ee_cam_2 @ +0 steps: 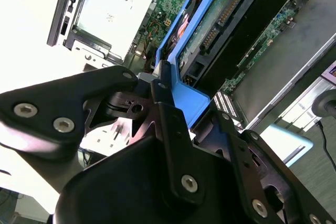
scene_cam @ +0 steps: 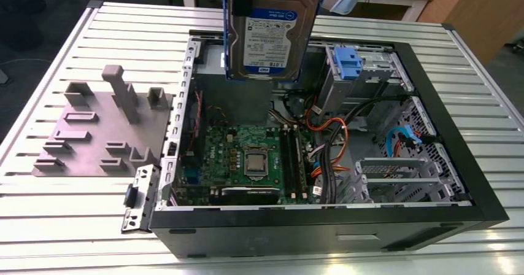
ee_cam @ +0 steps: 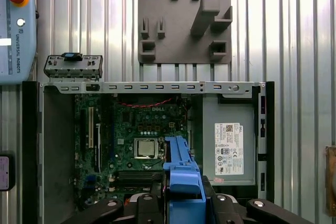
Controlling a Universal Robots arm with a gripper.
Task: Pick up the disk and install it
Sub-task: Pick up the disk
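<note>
**DISK HELD ABOVE OPEN CASE, NOT SEATED**

Found gripper (ee_cam: 182, 199) clamped on the blue carrier frame of the disk (scene_cam: 266, 35), with black fingers (ee_cam_2: 167, 106) pressed against the frame on either side in both wrist views. Found disk hanging upright in the air over the open computer case (scene_cam: 458, 164), label facing the exterior view, touching nothing inside.

Noted beneath it, in the first wrist view, the motherboard (ee_cam: 142, 119) with its CPU socket (ee_cam: 145, 148) and memory slots (ee_cam: 139, 177). Noted beside the board the grey power supply (ee_cam: 228, 148) bearing a white label.

Recorded inside the case, at the exterior view's right, a drive cage (scene_cam: 372, 72) with a blue latch (scene_cam: 348, 63), and orange and black cables (scene_cam: 327, 134) looping between cage and board. Recorded a hinged bracket (scene_cam: 139, 195) swung out at the case's edge.

Logged outside the case, at the exterior view's left, a grey fixture block (scene_cam: 98, 134) on the slatted aluminium table (scene_cam: 49, 226). Logged off to one side a teach pendant (ee_cam: 16, 24) with a red button.
</note>
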